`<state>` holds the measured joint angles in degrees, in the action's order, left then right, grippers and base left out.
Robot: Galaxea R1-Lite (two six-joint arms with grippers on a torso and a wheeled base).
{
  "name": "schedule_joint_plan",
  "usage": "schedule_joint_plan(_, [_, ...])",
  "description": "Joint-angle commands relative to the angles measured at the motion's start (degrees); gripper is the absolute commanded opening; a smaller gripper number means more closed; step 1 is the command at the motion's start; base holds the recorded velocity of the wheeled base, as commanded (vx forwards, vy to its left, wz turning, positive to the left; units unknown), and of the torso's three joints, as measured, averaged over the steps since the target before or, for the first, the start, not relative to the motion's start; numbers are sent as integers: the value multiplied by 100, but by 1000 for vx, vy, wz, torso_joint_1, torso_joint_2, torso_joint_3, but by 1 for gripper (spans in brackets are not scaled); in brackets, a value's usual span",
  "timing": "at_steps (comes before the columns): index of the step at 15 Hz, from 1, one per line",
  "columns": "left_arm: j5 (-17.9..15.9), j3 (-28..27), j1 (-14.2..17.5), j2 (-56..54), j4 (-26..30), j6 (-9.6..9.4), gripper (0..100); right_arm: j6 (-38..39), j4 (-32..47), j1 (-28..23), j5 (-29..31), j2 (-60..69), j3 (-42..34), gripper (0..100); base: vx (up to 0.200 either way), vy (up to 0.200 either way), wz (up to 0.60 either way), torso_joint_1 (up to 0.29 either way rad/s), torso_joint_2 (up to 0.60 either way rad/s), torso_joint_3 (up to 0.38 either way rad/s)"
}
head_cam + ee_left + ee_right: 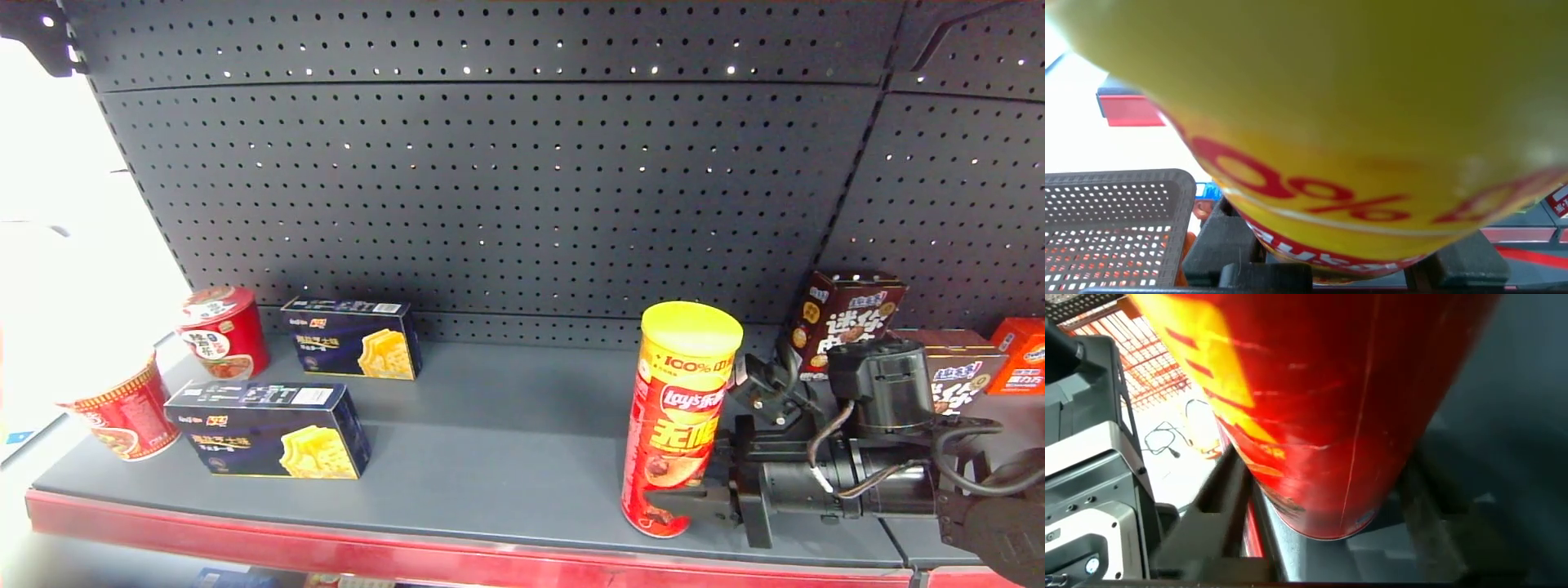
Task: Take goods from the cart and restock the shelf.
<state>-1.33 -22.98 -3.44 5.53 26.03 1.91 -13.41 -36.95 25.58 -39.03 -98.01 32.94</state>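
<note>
Head view: the can [682, 408] stands straight up on the shelf [506, 441], close to the front edge, with its lid on top. It is a tall round tube, red with a yellow lid. The right hand [665, 478] comes in from the side and opens around the can low down. The shelf is flat and dark grey, with a red strip [326, 543] along the front and a wall [490, 188] full of little holes behind. Blue boxes [273, 429] and cups [222, 331] sit far off to the left. Brown boxes [849, 318] sit near on the right. The left hand [1331, 263] grips a second can [1331, 122] beside a grey basket [1118, 212] with holes.
</note>
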Motion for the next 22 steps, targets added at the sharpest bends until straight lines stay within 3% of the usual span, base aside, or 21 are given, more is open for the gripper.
schedule_joint_plan(1, [1,4,1,9,-1,2,0,-13,4,-18,10,-51,-7,100,0,0,0,0,0,0])
schedule_joint_plan(22, [-17,153,1,9,-19,37,0,-21,4,53,10,863,-886,100,0,0,0,0,0,0])
